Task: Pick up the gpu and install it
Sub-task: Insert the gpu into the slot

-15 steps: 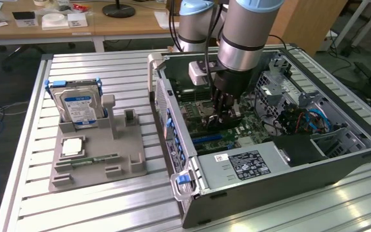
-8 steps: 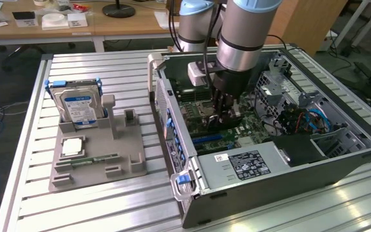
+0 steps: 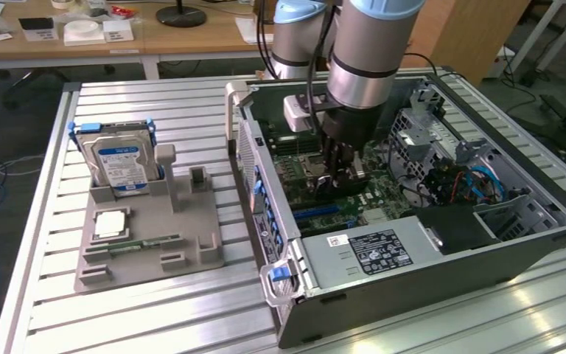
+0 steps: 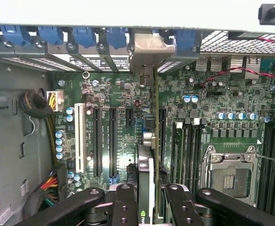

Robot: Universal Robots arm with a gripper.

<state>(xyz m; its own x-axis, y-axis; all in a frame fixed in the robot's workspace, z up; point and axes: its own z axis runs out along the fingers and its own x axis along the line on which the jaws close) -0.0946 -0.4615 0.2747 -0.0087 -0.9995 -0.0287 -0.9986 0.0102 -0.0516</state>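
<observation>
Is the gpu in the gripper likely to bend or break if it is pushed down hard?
The gpu, held edge-on by the gripper over the motherboard, looks a thin board, so probably stiff but fragile. Its metal bracket likely takes force better.

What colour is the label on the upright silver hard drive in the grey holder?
Blue and white; the upright silver hard drive shows best in the exterior view.

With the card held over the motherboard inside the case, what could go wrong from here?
1. The gpu, gripped edge-on by the gripper, might miss its slot and scrape the motherboard.
2. Its bracket end sits close to the rear case wall and could catch there.
</observation>
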